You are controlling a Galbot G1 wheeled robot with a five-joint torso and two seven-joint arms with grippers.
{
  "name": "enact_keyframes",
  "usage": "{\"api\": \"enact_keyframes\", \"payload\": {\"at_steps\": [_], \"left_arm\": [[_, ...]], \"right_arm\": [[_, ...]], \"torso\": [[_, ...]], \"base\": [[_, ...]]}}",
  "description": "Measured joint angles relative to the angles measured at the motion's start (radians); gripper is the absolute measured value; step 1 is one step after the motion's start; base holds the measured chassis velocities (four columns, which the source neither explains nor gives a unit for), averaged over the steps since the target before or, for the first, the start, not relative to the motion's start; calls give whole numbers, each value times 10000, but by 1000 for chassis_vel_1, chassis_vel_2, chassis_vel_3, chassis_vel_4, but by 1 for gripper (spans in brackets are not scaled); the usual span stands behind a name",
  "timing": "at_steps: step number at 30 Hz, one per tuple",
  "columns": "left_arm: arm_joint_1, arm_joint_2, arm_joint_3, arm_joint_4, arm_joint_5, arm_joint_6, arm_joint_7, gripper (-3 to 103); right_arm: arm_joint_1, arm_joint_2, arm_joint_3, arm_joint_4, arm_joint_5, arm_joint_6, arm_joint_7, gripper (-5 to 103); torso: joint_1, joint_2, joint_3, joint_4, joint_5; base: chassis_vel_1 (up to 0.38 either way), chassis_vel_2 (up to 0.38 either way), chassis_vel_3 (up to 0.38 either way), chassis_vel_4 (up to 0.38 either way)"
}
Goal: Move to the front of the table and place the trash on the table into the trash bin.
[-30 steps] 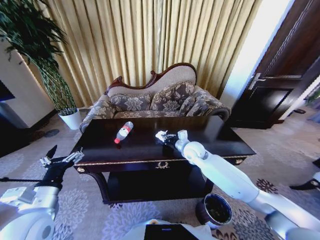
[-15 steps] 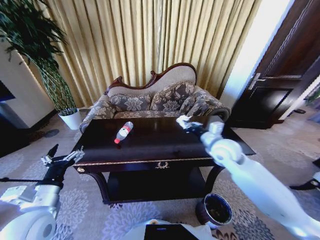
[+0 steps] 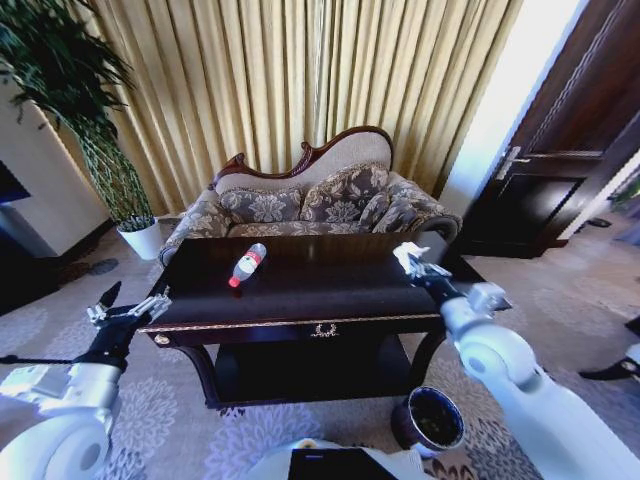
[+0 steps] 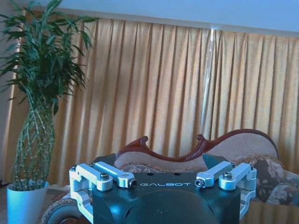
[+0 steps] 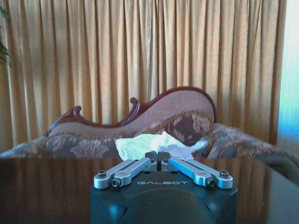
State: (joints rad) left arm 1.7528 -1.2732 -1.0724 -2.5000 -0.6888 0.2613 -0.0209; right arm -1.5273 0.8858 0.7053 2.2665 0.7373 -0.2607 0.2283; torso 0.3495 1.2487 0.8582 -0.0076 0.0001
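— What stands in the way on the table (image 3: 300, 290)?
— Just the bottle (image 3: 247, 264), lying on its side toward the left rear; the rest of the dark top is bare.
— And around the trash bin (image 3: 431, 420)?
— Its mouth is open upward, on the carpet beside the table's front right leg. The right gripper (image 3: 412, 264), pinching a crumpled paper scrap (image 5: 154, 143), hangs above the table's right end.
— The left side?
— The left gripper (image 3: 128, 311) hovers spread wide off the table's left corner, over open carpet.

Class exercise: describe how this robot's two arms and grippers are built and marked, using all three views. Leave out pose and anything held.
Both arms have smooth, rounded white shells with grey joint sections. The left gripper and right gripper share one design: a black housing lettered GALBOT in pale capitals, carrying silver metal finger linkages fastened with dark screws, as on the left fingers and right fingers. No loose cables show.
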Motion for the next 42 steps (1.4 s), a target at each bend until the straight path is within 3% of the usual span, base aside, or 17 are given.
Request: {"api": "enact_keyframes", "payload": {"at_steps": [5, 9, 23, 25, 29, 38, 42], "left_arm": [[-123, 183, 80, 0, -93, 22, 98, 100], [-186, 324, 86, 0, -199, 52, 104, 100], [-123, 428, -100, 0, -182, 813, 207, 100], [-143, 435, -120, 0, 217, 1214, 101, 100], [-141, 435, -140, 0, 471, 1451, 79, 100], [-181, 468, -214, 0, 675, 1533, 42, 100], [-169, 442, -238, 0, 1165, 1481, 105, 100]], "right_arm": [[-1097, 532, 603, 394, -182, 340, -1059, 0], [-1419, 738, 800, 672, -191, 461, -1394, 0], [-1624, 1630, 452, 1549, -817, 471, -1106, 0], [-1645, 1661, 446, 1590, -880, 465, -1094, 0], [-1642, 1703, 445, 1564, -936, 458, -1088, 0], [-1607, 1809, 156, 1485, -1177, 455, -1088, 0], [-1570, 1801, 62, 1458, -1232, 455, -1087, 0]], "torso": [[-1, 1, -1, 0, -3], [0, 0, 0, 1, -3], [3, 0, 1, 1, -1], [3, 0, 1, 0, -3], [2, 0, 1, 1, -2], [2, 0, 1, 0, -2], [2, 0, 1, 2, -2]], "base": [[0, 0, 0, 0], [0, 0, 0, 0], [0, 0, 0, 0], [15, -28, -25, 25], [39, -35, -53, 50], [36, -29, -28, 32], [59, -42, -56, 50]]}}
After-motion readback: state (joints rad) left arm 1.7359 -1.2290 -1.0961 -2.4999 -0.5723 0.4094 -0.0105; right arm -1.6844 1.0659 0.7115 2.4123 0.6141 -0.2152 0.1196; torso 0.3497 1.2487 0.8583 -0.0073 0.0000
